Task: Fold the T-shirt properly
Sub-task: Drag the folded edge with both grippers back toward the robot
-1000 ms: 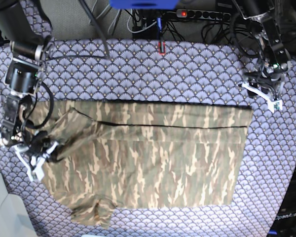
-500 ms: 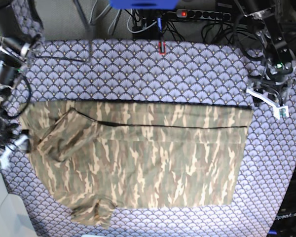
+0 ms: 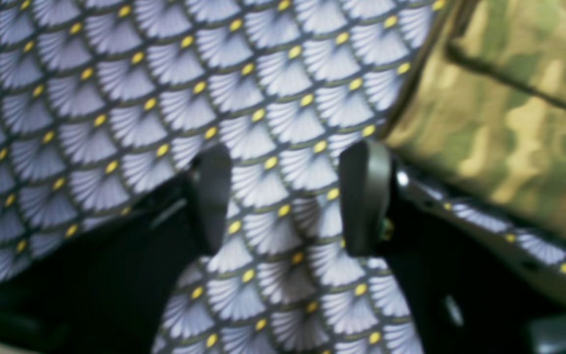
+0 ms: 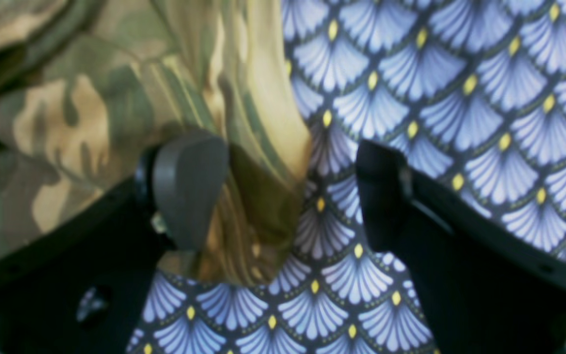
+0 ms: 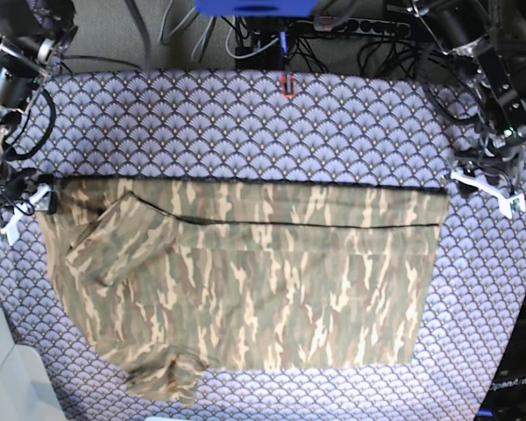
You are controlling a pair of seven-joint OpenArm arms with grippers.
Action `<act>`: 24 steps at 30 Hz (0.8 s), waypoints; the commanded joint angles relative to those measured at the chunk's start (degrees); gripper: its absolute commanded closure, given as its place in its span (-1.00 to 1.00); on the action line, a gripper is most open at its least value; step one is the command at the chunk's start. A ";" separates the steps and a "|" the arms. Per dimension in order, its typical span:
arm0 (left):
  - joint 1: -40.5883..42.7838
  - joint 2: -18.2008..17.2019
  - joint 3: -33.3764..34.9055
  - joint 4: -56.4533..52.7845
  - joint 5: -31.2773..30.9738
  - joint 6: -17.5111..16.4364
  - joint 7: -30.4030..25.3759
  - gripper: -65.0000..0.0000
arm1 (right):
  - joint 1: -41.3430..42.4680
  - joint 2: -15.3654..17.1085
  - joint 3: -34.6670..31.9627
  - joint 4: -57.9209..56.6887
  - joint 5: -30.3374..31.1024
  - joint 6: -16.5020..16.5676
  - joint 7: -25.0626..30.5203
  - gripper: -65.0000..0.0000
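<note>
The camouflage T-shirt (image 5: pixel 263 272) lies spread flat on the purple fan-patterned tablecloth (image 5: pixel 245 123). Its top part is folded down along a dark line. One sleeve (image 5: pixel 114 237) lies folded in over the body, and the other sleeve (image 5: pixel 167 377) is bunched at the front. My right gripper (image 5: pixel 13 206) is open at the shirt's far left corner. In the right wrist view (image 4: pixel 285 194) a fold of the shirt's edge (image 4: pixel 258 147) stands between its jaws. My left gripper (image 5: pixel 491 186) is open and empty over bare tablecloth, just right of the shirt's far right corner (image 3: pixel 509 113).
A power strip (image 5: pixel 359 26) and loose cables lie behind the table's back edge. A small red tag (image 5: pixel 287 85) sits at the back middle. A pale grey surface (image 5: pixel 4 377) borders the table at the front left.
My right gripper has left the folded sleeve and moved back along the shirt's left edge to its far corner. My left gripper has shifted slightly right and nearer.
</note>
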 commanded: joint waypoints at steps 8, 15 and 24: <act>-0.64 -0.62 -0.23 0.95 -0.18 -0.09 -1.13 -0.19 | -0.59 1.43 0.25 1.03 0.45 -0.03 0.67 -0.40; -0.73 -0.62 -0.14 1.03 -0.18 -0.09 -1.13 -0.19 | -2.88 -0.77 0.25 0.94 0.45 -0.03 0.50 -0.40; -1.87 -0.79 0.04 0.51 -0.18 -0.09 -1.13 -0.19 | -3.50 -2.71 0.25 1.03 0.54 -0.03 0.58 -0.23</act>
